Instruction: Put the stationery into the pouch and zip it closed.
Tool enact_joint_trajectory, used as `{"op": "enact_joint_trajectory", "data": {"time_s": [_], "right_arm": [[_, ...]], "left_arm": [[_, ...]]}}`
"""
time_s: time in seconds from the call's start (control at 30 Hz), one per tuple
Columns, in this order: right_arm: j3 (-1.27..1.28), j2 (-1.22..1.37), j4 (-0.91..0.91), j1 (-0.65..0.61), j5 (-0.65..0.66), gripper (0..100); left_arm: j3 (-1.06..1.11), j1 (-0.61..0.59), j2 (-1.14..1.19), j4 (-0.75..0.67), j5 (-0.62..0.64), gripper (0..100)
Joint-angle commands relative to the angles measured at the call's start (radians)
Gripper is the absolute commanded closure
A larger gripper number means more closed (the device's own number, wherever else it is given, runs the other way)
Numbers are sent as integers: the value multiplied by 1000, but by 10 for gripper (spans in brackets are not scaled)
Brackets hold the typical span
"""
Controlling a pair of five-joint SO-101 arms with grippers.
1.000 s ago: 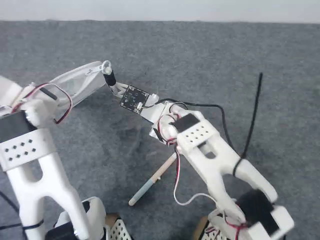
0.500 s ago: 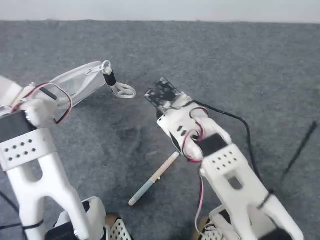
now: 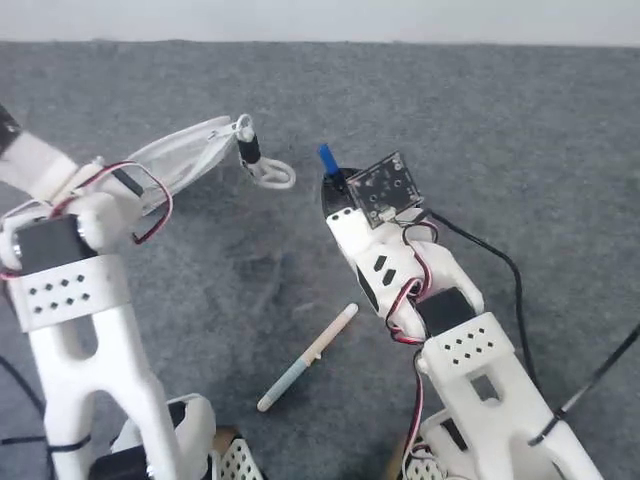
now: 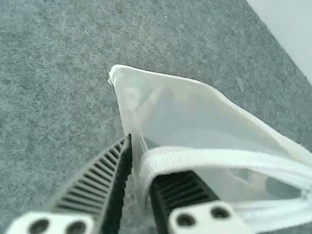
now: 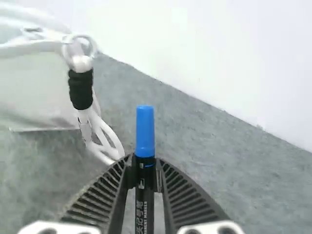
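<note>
- The pouch (image 3: 185,155) is a translucent white bag with a white zipper band. It is held by one edge in the left gripper (image 4: 139,158).
- In the left wrist view the pouch's (image 4: 195,122) band splits into two strips toward one end, so the mouth is not zipped shut there.
- The left gripper's ribbed black fingers (image 4: 117,168) stand narrow and pinch the pouch wall and band between them.
- The zipper pull (image 3: 248,150) hangs at the end of the pouch that points toward the right arm. It has a black sleeve below a small ring, and a white loop (image 3: 276,178) hangs from it above the carpet.
- A marker (image 3: 327,157) with a blue cap and a black barrel is just beyond the zipper pull, near the pouch but not touching it.
- The right gripper (image 5: 145,168) grips the marker (image 5: 145,129) by its barrel, fingers closed narrow on either side, with the cap sticking out past the fingertips toward the pouch's (image 5: 29,83) pull end.
- A pale pen (image 3: 307,358) with a light teal end lies flat on the carpet, well apart from the pouch and nearer the arms' bases.
- Grey carpet (image 3: 500,120) lies under the pouch and everything else.
</note>
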Motion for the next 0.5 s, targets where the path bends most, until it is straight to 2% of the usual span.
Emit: {"op": "enact_joint_trajectory", "data": {"time_s": [0.0,0.27,0.47], "right_arm": [[-14,-50,-59,10,-92,992],[-12,-56,-127,4,-408,992],[-12,-56,-154,8,-505,992]], "left_arm": [[-33,9,-15,2,-11,988],[-33,9,-15,0,-11,988],[-31,9,-15,0,-11,988]]}}
